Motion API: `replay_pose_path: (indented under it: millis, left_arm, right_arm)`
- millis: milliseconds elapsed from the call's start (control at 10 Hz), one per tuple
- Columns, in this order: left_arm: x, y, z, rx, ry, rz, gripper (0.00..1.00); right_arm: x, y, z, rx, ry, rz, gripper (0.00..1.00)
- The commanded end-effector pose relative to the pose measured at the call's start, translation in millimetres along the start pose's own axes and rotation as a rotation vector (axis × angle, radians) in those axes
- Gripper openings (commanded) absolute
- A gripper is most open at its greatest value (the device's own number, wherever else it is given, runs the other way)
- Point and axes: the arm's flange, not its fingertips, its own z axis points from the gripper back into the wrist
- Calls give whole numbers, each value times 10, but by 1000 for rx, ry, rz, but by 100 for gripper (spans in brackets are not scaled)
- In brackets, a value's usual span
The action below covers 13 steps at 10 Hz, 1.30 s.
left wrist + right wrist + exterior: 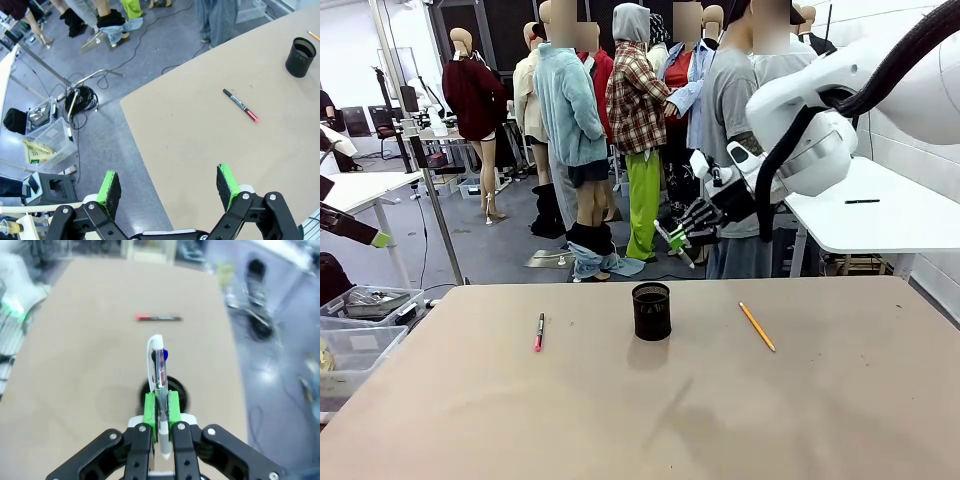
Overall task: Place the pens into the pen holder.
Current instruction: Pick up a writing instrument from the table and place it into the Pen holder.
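Green-padded and black, the left gripper (169, 182) hangs spread wide over the table's (620, 420) edge with nothing between its fingers. Ahead of it and off to one side, well apart, lies the dark pen (240, 105), a slim black stick with a pink-red tip, flat on the tan surface. Farther off in the same direction stands the pen holder (300, 57), a small black mesh cup with a round rim, upright. The right gripper (160, 405) is pressed together on the pale pen (158, 365), a clear-and-white barrel with a blue spot near its top, which sticks out forward past the pads. The holder's rim peeks out just behind those fingers, with the dark pen lying beyond it. Away to the side of this raised gripper, the yellow-orange pencil (756, 326) lies slantwise on the table, near the holder but not touching it. Two pens and a pencil in all, one holder.
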Motion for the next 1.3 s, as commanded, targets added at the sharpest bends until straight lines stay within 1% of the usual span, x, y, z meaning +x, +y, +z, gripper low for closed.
replay_pose_path:
  millis: [0, 100, 400, 600, 700, 900, 1200]
  left_arm:
    - [6, 0, 2, 10, 2, 19, 100]
    - [6, 0, 2, 10, 2, 19, 100]
    - [6, 0, 2, 10, 2, 19, 100]
    - [6, 0, 2, 10, 2, 19, 100]
    - [6, 0, 2, 10, 2, 19, 100]
    - [6, 0, 2, 10, 2, 19, 100]
    - [6, 0, 2, 10, 2, 19, 100]
  right_arm:
    - [-194, -97, -89, 174, -103, 88, 0]
    - [-200, -156, -215, 242, -173, 99, 0]
    - [-49, -208, -476, 314, -238, 165, 0]
    - [-51, -265, -668, 341, -247, 149, 0]
    - [-140, -350, -784, 309, -202, 100, 0]
    - [-290, -458, -869, 310, -201, 61, 0]
    - [-507, -551, -956, 294, -175, 10, 0]
